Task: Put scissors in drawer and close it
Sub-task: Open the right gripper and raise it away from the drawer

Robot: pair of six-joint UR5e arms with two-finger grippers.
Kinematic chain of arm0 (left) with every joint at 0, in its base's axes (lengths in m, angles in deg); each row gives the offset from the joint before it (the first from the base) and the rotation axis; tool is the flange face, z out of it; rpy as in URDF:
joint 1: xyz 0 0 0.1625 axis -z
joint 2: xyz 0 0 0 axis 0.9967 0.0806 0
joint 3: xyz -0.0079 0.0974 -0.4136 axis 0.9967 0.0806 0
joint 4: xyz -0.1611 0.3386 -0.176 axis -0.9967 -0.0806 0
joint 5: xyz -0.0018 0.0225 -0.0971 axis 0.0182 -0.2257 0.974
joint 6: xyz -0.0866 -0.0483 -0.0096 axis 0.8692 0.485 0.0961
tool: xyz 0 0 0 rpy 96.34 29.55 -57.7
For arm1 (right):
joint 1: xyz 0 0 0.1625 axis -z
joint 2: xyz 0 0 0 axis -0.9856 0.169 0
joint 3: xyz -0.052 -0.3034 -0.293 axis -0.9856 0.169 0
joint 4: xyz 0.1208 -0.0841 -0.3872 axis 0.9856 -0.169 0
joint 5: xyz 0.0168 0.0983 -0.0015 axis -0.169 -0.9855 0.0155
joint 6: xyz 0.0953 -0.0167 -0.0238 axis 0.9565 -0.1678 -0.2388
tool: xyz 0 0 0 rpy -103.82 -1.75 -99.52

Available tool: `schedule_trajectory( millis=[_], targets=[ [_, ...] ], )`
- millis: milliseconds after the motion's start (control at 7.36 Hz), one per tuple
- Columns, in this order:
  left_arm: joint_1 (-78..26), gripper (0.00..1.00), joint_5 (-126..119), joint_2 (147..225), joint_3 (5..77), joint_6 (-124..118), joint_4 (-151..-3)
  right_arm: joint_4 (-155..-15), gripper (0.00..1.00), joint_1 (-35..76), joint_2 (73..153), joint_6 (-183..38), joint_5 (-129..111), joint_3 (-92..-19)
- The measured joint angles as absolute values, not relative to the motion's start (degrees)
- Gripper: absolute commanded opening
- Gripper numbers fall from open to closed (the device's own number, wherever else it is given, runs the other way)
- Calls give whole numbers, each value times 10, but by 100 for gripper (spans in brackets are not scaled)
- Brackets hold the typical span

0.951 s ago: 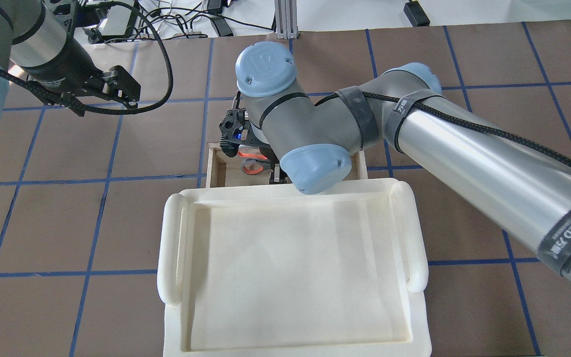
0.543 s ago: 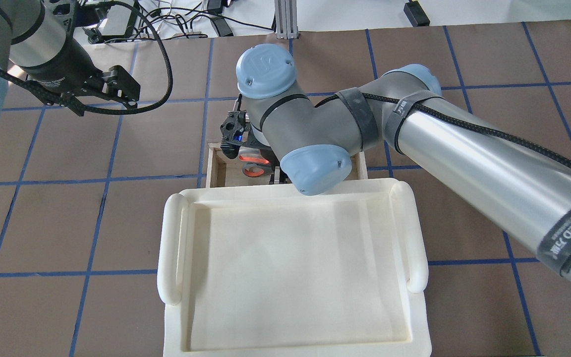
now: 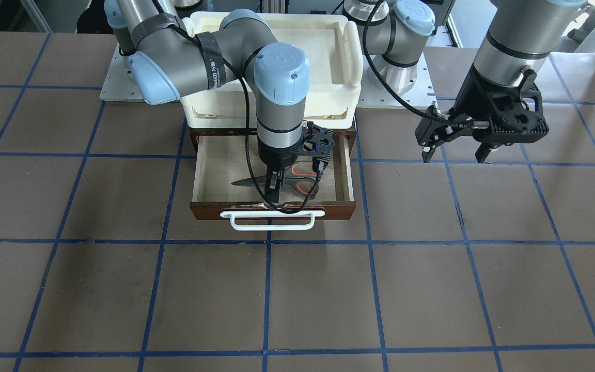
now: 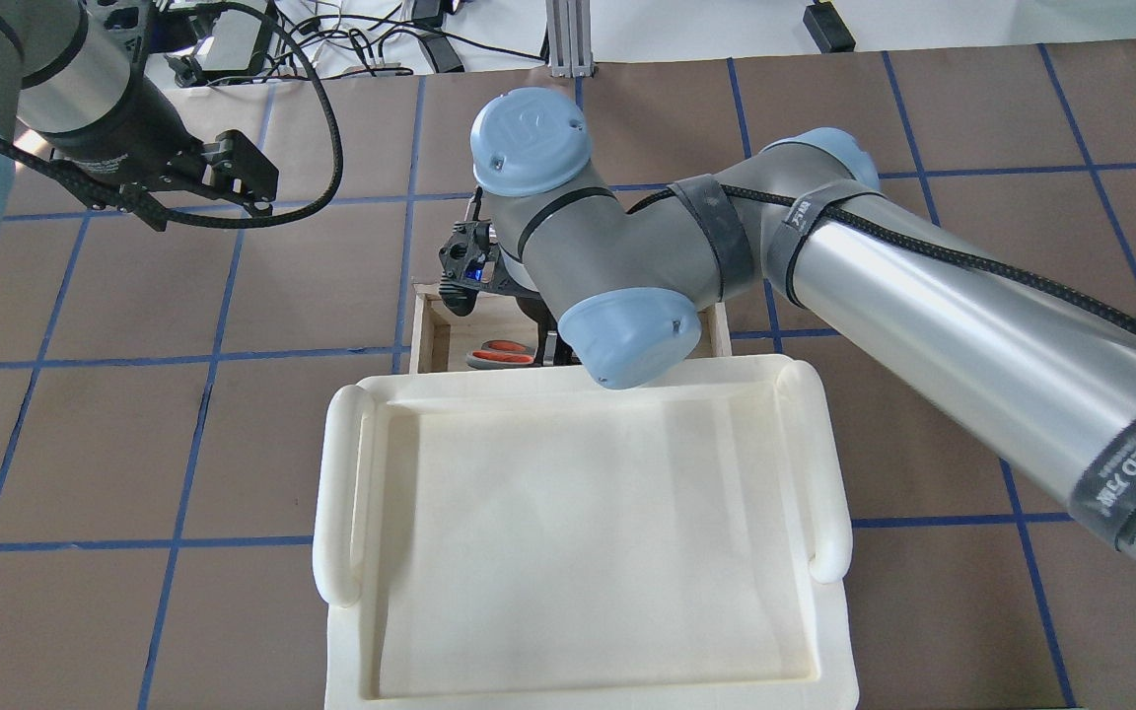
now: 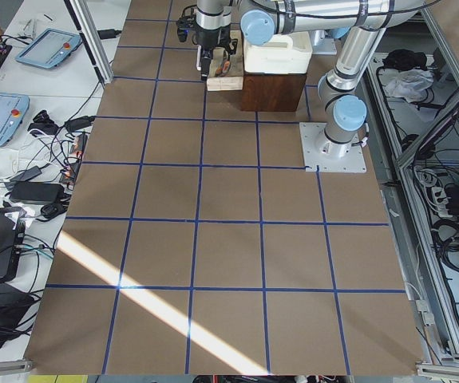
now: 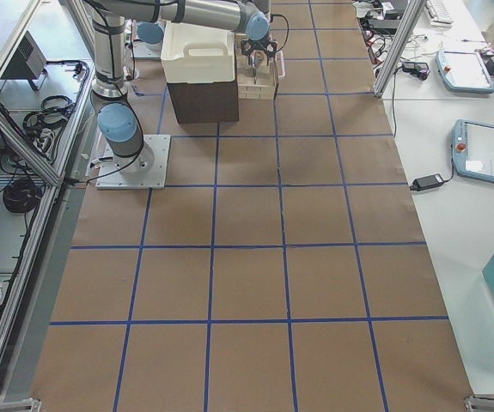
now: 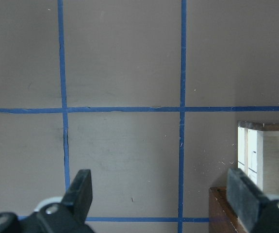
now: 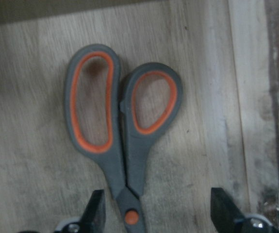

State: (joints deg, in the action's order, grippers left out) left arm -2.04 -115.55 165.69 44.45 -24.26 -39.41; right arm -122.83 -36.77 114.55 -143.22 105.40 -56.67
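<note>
Front camera: scissors (image 8: 125, 145) flat in drawer (image 3: 200, 170), axis 9–3 o'clock. Right gripper (image 8: 161, 213) straddles them, wide open, empty; handle (image 3: 271, 226) at its 6. Left gripper (image 7: 163, 194) open, empty, farther.

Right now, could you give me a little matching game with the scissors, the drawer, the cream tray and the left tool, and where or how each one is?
Things:
1. scissors
2. drawer
3. cream tray
4. left tool

Places or states:
A. open, hovering over bare table
B. pulled out
C. lying flat on a pale wood floor
D. sitting on top of the dark cabinet

Pairs: 1-C, 2-B, 3-D, 4-A.
</note>
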Motion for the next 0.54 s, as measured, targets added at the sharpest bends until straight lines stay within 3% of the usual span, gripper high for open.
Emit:
schedule_trajectory(
  millis=[543],
  targets=[
    [-20, 100, -1160, 1655, 444, -244, -400, -1191, 83, -349, 1157, -1436, 1035, -518]
  ],
)
